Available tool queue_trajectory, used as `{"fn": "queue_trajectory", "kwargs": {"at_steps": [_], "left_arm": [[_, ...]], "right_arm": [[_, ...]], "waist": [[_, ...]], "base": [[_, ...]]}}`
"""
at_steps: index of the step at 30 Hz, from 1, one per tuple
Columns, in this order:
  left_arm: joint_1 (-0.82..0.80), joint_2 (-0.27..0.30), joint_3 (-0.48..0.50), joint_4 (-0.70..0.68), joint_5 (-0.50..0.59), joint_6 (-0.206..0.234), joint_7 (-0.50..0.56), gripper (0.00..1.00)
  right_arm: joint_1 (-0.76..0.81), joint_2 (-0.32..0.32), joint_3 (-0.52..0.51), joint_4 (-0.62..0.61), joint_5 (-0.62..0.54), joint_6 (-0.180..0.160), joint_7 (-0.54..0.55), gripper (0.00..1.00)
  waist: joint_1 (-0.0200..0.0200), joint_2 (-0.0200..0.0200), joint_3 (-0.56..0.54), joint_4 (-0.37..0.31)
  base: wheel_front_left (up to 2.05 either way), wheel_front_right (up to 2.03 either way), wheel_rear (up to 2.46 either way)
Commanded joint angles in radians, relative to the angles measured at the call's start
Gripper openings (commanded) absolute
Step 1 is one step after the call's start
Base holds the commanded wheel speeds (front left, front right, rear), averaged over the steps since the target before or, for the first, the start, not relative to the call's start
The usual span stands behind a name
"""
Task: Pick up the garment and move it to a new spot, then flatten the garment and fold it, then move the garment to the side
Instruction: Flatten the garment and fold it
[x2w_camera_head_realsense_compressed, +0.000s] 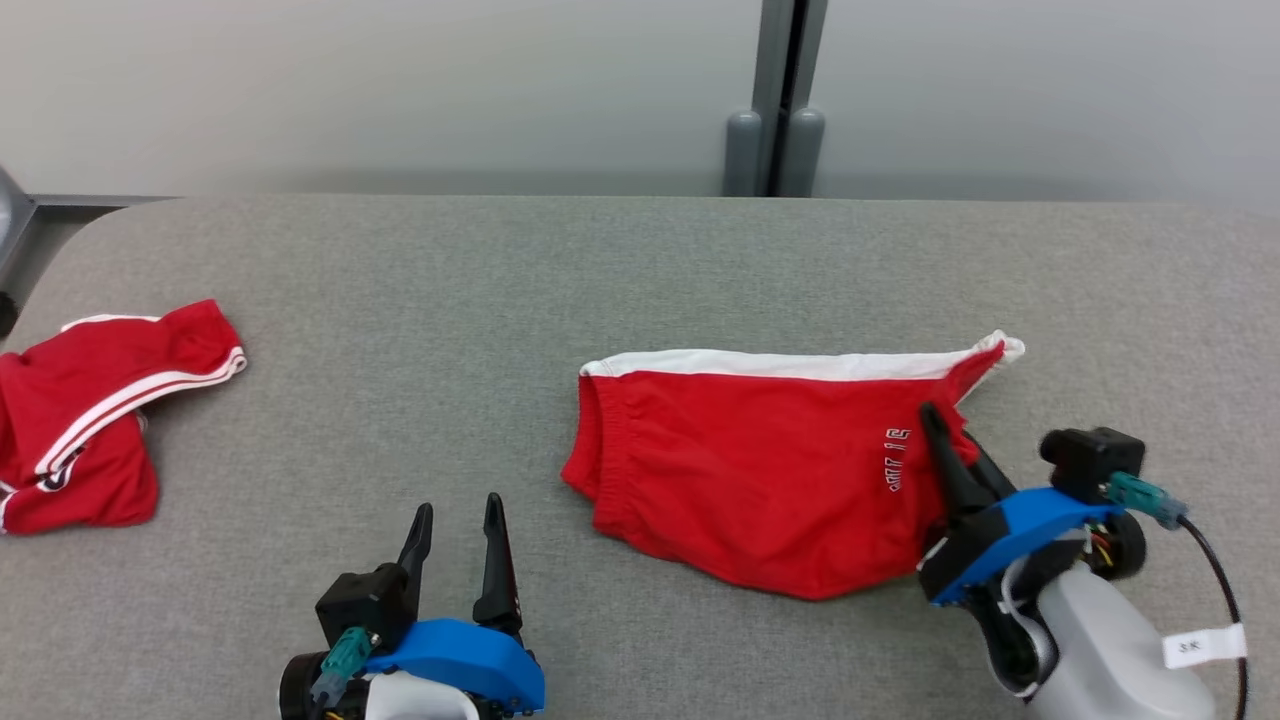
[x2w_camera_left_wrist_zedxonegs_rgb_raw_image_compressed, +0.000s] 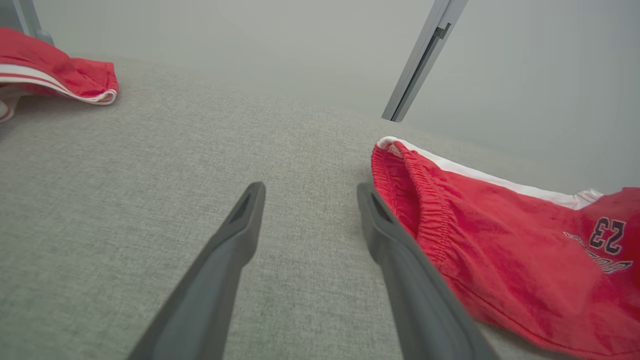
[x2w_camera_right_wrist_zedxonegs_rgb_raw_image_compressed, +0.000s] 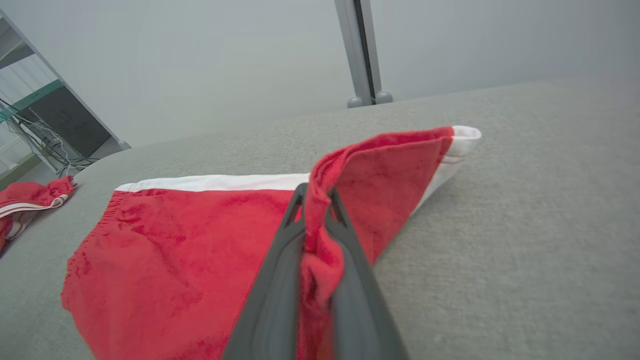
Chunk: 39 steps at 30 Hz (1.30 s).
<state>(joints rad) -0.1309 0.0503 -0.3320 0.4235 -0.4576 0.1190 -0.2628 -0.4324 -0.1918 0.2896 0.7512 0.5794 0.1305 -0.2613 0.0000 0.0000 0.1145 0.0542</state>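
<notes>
Red garment (x2w_camera_head_realsense_compressed: 760, 480), white-trimmed, flat | right hand (x2w_camera_right_wrist_zedxonegs_rgb_raw_image_compressed: 316, 197) pinches its edge | left hand (x2w_camera_head_realsense_compressed: 459, 508) spread wide

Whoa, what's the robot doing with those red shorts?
The robot is working on the red shorts lying in the middle of the grey table. Its right gripper has its jaws shut on the shorts' right edge and holds up a fold of cloth. Its left gripper is open over the table beside the waistband, touching nothing. Another red garment with white stripes lies crumpled at the table's left end.
</notes>
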Motion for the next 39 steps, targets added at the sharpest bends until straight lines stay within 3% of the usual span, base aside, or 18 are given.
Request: {"fn": "queue_trajectory", "kwargs": {"at_steps": [1,7,13,14,15,16,20,23,33,39], "left_arm": [[-0.017,0.0,-0.006,-0.001,0.004,-0.003,-0.003,1.0],[-0.007,0.0,-0.026,0.004,-0.005,-0.011,-0.003,1.0],[-0.004,0.0,-0.054,0.014,-0.002,-0.02,-0.003,1.0],[-0.006,0.0,-0.056,0.016,-0.002,-0.02,-0.003,1.0],[-0.009,0.0,-0.058,0.018,-0.002,-0.019,-0.003,1.0],[-0.013,0.0,-0.058,0.02,-0.002,-0.017,-0.003,1.0],[-0.02,0.0,-0.05,0.014,0.002,-0.008,-0.003,1.0],[-0.017,0.0,-0.045,0.008,0.01,-0.002,-0.003,1.0],[0.001,0.0,0.002,-0.012,0.047,0.018,-0.003,1.0],[0.033,0.0,0.038,-0.015,0.091,0.021,-0.003,1.0]], "right_arm": [[-0.018,0.023,0.025,-0.04,-0.016,0.0,-0.005,0.0],[-0.038,0.083,0.155,-0.114,0.003,0.0,-0.005,0.0],[-0.064,0.127,0.274,-0.055,0.031,0.0,-0.005,0.0],[-0.066,0.131,0.286,-0.035,0.035,0.0,-0.005,0.32],[-0.071,0.133,0.293,-0.026,0.044,0.0,-0.005,0.78],[-0.075,0.135,0.299,-0.019,0.049,0.0,-0.005,1.0],[-0.069,0.139,0.319,-0.046,0.085,0.0,-0.005,1.0],[-0.05,0.137,0.272,-0.079,0.078,0.0,-0.005,1.0],[0.093,0.111,-0.113,-0.158,-0.162,0.0,-0.005,1.0],[0.167,0.124,-0.248,-0.18,-0.324,0.0,-0.005,1.0]], "waist": [[0.0,0.0,0.008,0.024],[0.0,0.0,0.001,0.095],[0.0,0.0,-0.003,0.159],[0.0,0.0,-0.003,0.164],[0.0,0.0,-0.003,0.168],[0.0,0.0,-0.003,0.17],[0.0,0.0,-0.01,0.157],[0.0,0.0,-0.015,0.128],[0.0,0.0,-0.036,0.012],[0.0,0.0,-0.059,-0.036]], "base": [[0.0,0.0,0.0],[0.0,0.0,0.0],[0.0,0.0,0.0],[0.0,0.0,0.0],[0.0,0.0,0.0],[0.0,0.0,0.0],[0.0,0.0,0.0],[0.0,0.0,0.0],[0.0,0.0,0.0],[0.0,0.0,0.0]]}}
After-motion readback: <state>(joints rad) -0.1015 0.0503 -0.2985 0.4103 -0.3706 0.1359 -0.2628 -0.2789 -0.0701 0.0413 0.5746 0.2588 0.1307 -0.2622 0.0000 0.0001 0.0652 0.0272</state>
